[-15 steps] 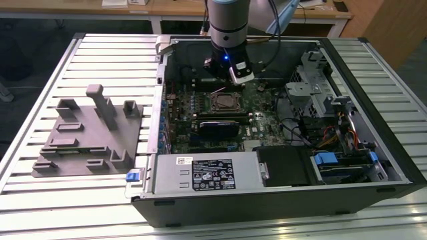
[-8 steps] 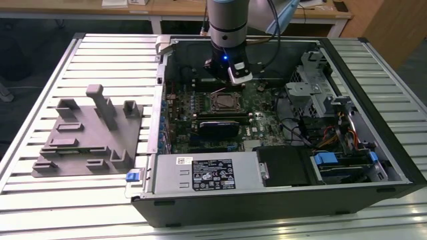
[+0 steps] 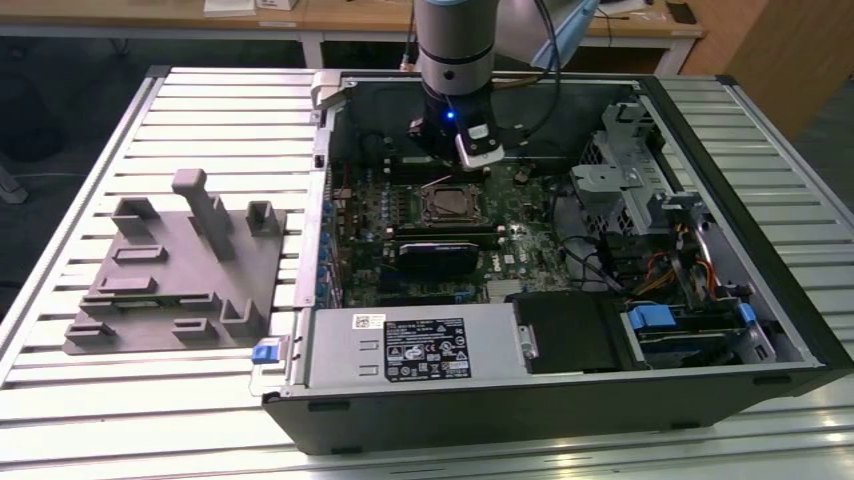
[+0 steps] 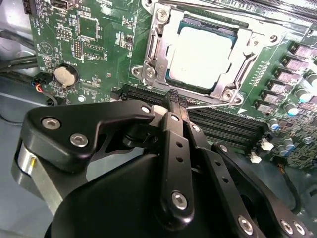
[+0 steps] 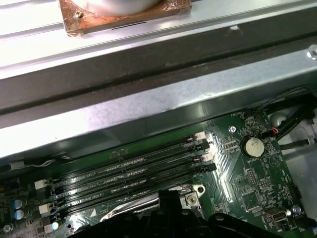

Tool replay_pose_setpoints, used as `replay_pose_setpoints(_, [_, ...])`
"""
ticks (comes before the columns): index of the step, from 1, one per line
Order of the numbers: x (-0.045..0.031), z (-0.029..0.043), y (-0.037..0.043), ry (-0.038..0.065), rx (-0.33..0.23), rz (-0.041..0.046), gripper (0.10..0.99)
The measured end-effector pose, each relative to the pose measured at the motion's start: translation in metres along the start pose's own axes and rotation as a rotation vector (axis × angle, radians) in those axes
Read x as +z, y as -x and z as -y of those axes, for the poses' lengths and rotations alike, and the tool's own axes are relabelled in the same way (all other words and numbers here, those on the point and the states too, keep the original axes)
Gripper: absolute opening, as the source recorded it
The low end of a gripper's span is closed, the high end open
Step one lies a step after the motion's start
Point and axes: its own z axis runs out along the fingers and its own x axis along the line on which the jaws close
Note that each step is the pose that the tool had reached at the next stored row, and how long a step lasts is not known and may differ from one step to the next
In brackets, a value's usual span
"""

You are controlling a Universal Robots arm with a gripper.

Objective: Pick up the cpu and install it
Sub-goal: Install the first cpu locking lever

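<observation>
Cpu [image 4: 200, 57] lies seated in the socket [image 4: 153, 64], frame down. Hand [image 4: 174, 99] pressed together, empty, just beside it. Judged light, rigid, fragile; hold by edges.

An open computer case [image 3: 561, 400] lies on a slatted bench [image 3: 200, 110], with a fixture [image 3: 174, 270] beside it on the exterior view's left. Inside, the cpu [image 4: 200, 57] sits in its socket [image 4: 153, 59] on the board [image 4: 99, 44], the hand [image 4: 176, 99] just above.
</observation>
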Motion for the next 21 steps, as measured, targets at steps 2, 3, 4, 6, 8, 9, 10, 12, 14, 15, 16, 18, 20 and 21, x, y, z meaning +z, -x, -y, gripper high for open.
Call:
replay_pose_setpoints(2, [0.0007, -0.0008, -0.0003, -0.001, 0.009, 0.0019, 0.106])
replay_pose_setpoints(3, [0.0011, -0.0013, -0.0005, -0.001, 0.015, 0.0034, 0.106])
replay_pose_setpoints(4, [0.0015, -0.0017, -0.0007, -0.002, 0.023, 0.005, 0.106])
replay_pose_setpoints(6, [0.0023, -0.0023, -0.001, -0.003, 0.039, 0.0084, 0.106])
replay_pose_setpoints(8, [0.003, -0.0028, -0.0013, -0.005, 0.055, 0.012, 0.106])
replay_pose_setpoints(9, [0.0034, -0.0029, -0.0014, -0.005, 0.064, 0.0143, 0.106])
replay_pose_setpoints(10, [0.0038, -0.003, -0.0015, -0.005, 0.072, 0.0176, 0.106])
replay_pose_setpoints(12, [0.0049, -0.003, -0.0016, -0.004, 0.089, 0.0279, 0.106])
replay_pose_setpoints(14, [0.0061, -0.003, -0.0019, -0.003, 0.103, 0.0391, 0.106])
replay_pose_setpoints(15, [0.0065, -0.0031, -0.0021, -0.002, 0.109, 0.0437, 0.106])
replay_pose_setpoints(16, [0.0067, -0.0031, -0.0026, -0.002, 0.115, 0.0474, 0.106])
replay_pose_setpoints(18, [0.0073, -0.0033, -0.0043, -0.002, 0.129, 0.0532, 0.106])
replay_pose_setpoints(20, [0.0078, -0.0032, -0.0064, -0.002, 0.142, 0.0575, 0.106])
replay_pose_setpoints(21, [0.0079, -0.0032, -0.0075, -0.003, 0.148, 0.0595, 0.106])
